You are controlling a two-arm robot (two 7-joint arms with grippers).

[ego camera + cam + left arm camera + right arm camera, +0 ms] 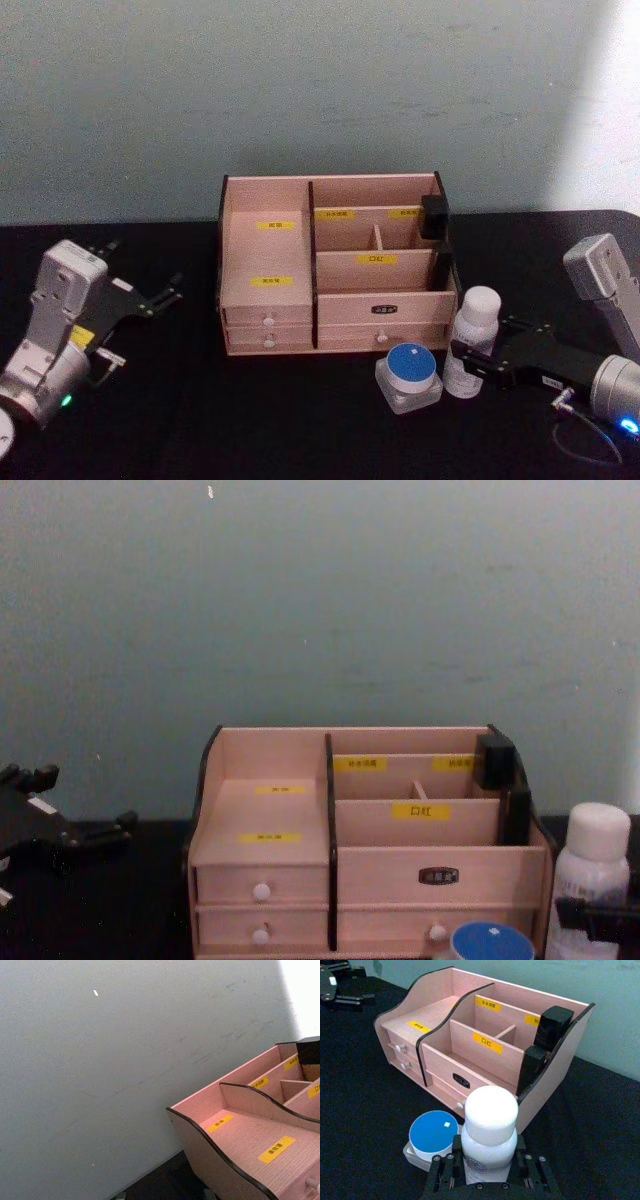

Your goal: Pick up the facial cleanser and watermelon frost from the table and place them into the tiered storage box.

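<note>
A white bottle point(474, 340) with a round white cap stands on the black table by the front right corner of the tiered storage box point(265, 255). My right gripper point(468, 364) is closing on its lower body, and its fingers point(444, 1170) are on both sides of the bottle point(489, 1132). A squat clear jar with a blue lid point(408, 372) sits just left of the bottle, also seen as the jar point(433, 1132). I cannot tell which of the two is the facial cleanser and which the watermelon frost. My left gripper point(140, 272) rests open at the far left, apart from the box.
Two black blocks point(554, 1026) stand in the box's right-hand compartments. A grey wall rises close behind the box point(265, 765). A thin cable point(585, 440) loops beside my right arm. The box's left side point(240, 1135) fills the left wrist view's corner.
</note>
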